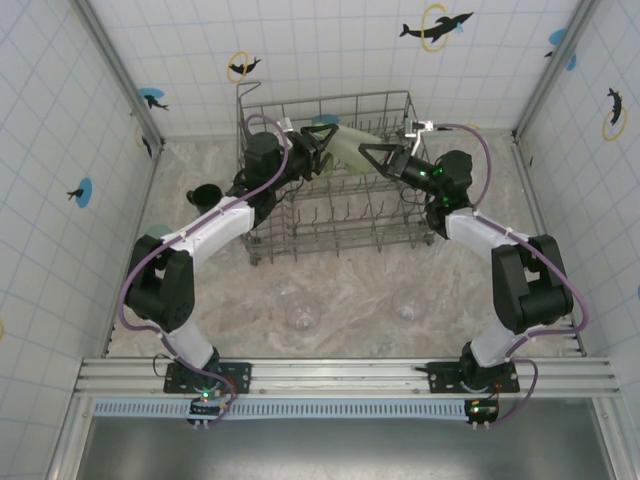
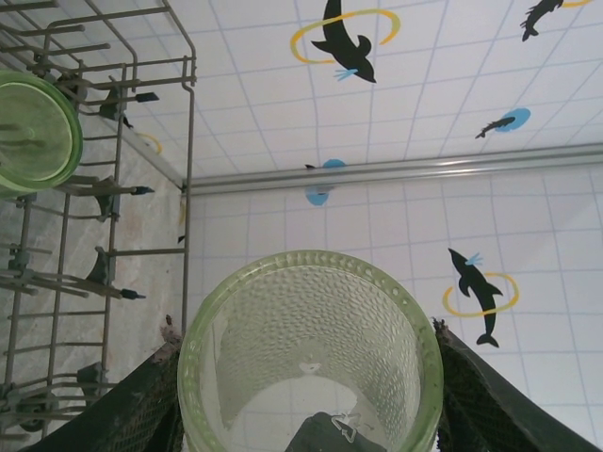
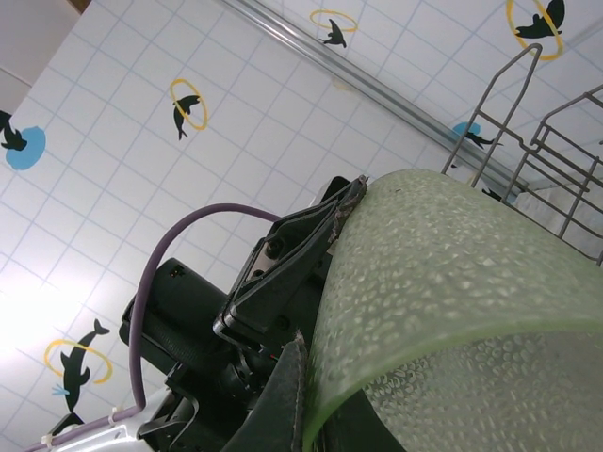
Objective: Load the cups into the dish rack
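The left fingers (image 2: 141, 410) are set against opposite sides of a light-green tumbler (image 2: 311, 358). One dark pad is laid on each flank of its pebbled wall, so the tumbler is clasped across its width. The right fingers (image 3: 290, 395) are pressed together on the same tumbler's wall at the rim. One dark finger is seen lying along the edge of the green wall, and its partner is hidden.

From above, the two sets of fingers are seen facing each other. The left fingers (image 1: 316, 152) are brought in from the left and the right fingers (image 1: 376, 155) from the right. The light-green tumbler (image 1: 347, 150) is held between them, tipped roughly sideways, above the far half of the dish rack (image 1: 330, 238). In the left wrist view the tiled wall is seen behind the held tumbler.

A second green tumbler (image 2: 33, 132) is seated among the upright tines inside the dish rack (image 2: 185, 141), well apart from the held one. The rack's tall wire side (image 3: 490, 122) is also caught by the right wrist camera, just beyond the held tumbler.

Outside the rack, a black mug (image 1: 205, 193) is stood on the desk (image 1: 350, 285) near the rack's left end. A clear cup (image 1: 303, 315) is placed on the desk in front of the rack. A second clear cup (image 1: 407, 308) is placed to its right, with a gap left between them.
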Controlling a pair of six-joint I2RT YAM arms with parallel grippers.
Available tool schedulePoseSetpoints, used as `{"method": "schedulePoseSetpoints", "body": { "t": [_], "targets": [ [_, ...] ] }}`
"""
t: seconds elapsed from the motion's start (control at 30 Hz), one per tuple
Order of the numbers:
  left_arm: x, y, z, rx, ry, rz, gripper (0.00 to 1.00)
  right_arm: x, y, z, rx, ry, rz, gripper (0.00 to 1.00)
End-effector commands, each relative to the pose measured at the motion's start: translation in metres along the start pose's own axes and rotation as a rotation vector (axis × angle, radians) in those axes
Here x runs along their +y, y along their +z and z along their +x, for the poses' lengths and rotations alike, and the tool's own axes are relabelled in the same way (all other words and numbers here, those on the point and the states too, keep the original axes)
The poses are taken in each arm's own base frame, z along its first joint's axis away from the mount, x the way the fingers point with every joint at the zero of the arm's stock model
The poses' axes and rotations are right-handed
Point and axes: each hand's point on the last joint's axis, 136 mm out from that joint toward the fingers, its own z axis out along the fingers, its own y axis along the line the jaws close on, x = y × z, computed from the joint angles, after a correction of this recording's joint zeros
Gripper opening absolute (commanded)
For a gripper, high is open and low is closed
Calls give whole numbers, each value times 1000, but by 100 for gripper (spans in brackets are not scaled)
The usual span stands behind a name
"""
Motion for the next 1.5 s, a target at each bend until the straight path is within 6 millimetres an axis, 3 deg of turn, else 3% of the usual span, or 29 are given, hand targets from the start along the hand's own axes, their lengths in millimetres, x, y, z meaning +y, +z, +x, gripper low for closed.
{"method": "schedulePoseSetpoints", "body": {
  "t": [0.0,0.23,0.53,0.73,0.8,1.0,1.07,1.17,1.27,1.47],
  "targets": [
    [4,6,16,40,20,-3,33,27,3,12,54,-60,-96,0],
    [3,11,14,42,7,2,52,31,2,15,56,-59,-101,0],
    [0,13,15,50,-7,24,65,18,3,19,63,-12,-66,0],
    [0,12,13,39,-3,24,77,20,3,19,60,-7,-80,0],
    [2,13,13,37,-4,18,77,22,4,18,58,-3,-91,0],
    [0,12,14,44,-20,39,51,14,0,17,47,12,-68,0],
    [-1,10,13,37,-15,40,48,10,-4,16,34,18,-54,0],
    [-4,9,13,31,2,40,25,6,-8,13,25,20,-37,0],
    [-9,11,12,37,17,46,7,5,-12,9,23,11,-12,16],
    [-26,26,4,34,87,57,4,5,-34,-7,-6,-78,102,38]
  ]
}}
